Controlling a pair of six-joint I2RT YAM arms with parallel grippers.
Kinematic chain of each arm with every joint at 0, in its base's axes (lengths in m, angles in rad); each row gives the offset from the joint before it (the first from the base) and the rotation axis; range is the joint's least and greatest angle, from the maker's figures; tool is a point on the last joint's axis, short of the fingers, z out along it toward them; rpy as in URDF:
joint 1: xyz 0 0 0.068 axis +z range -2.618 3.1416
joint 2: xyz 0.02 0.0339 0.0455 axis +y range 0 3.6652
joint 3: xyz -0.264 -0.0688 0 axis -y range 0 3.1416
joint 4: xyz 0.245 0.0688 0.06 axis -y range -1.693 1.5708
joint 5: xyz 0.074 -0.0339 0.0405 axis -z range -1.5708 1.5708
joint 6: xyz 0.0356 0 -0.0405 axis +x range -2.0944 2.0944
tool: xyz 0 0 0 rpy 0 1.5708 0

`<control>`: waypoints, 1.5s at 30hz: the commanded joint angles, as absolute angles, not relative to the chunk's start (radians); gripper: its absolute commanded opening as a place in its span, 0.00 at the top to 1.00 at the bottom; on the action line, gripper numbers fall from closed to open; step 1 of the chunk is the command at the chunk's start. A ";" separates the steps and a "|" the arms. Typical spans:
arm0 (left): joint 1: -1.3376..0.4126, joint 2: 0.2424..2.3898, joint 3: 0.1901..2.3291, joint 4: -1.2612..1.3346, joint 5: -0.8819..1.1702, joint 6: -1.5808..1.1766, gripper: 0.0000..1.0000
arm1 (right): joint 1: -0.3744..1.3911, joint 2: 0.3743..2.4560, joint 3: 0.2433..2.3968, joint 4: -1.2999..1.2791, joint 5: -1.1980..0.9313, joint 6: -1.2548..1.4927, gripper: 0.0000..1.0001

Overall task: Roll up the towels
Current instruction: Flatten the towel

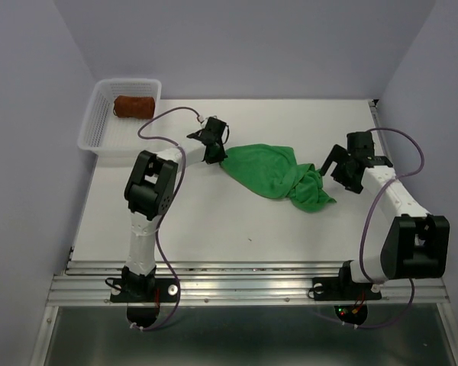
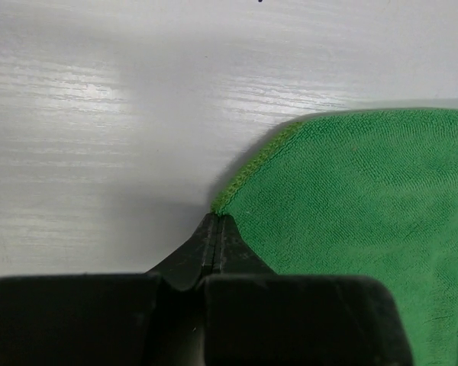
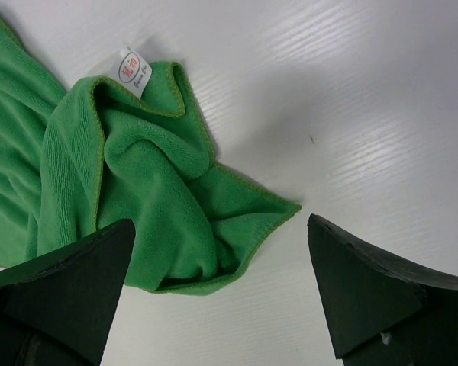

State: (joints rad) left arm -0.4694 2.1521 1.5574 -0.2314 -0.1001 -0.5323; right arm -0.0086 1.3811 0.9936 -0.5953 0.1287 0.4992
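Note:
A green towel (image 1: 271,171) lies crumpled on the white table, stretched from centre towards the right. My left gripper (image 1: 221,156) is shut on its left corner. In the left wrist view the closed fingertips (image 2: 216,219) pinch the hemmed corner of the towel (image 2: 366,198). My right gripper (image 1: 334,168) is open just right of the bunched right end. In the right wrist view that gripper (image 3: 220,221) hovers with its jaws spread wide over the folded end of the towel (image 3: 153,198), which carries a white label (image 3: 133,71). A brown rolled towel (image 1: 133,106) lies in the basket.
A white plastic basket (image 1: 91,126) stands at the far left corner of the table. Walls close in on the left, back and right. The table's metal front rail (image 1: 244,286) runs along the near edge by the arm bases.

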 commanded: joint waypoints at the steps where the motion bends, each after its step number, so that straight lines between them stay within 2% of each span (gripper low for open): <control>1: -0.471 2.139 1.419 -0.318 -0.149 -0.537 1.00 | -0.025 1.428 1.084 -0.517 0.126 0.485 0.00; 6: -0.457 1.996 1.312 -0.305 -0.245 -0.565 1.00 | -0.025 1.529 1.154 -0.477 0.018 0.492 0.00; 13: -0.417 1.925 1.220 -0.292 -0.224 -0.574 1.00 | -0.012 1.618 1.164 -0.287 -0.329 0.457 0.00; 25: -0.402 1.927 1.215 -0.295 -0.210 -0.574 1.00 | 0.106 1.827 1.328 -0.275 -0.278 0.505 0.00; 35: -0.374 1.908 1.197 -0.293 -0.206 -0.571 1.00 | 0.137 1.813 1.312 -0.325 -0.212 0.528 0.00; 45: -0.364 1.888 1.180 -0.282 -0.189 -0.569 1.00 | 0.179 1.853 1.319 -0.311 -0.236 0.540 0.03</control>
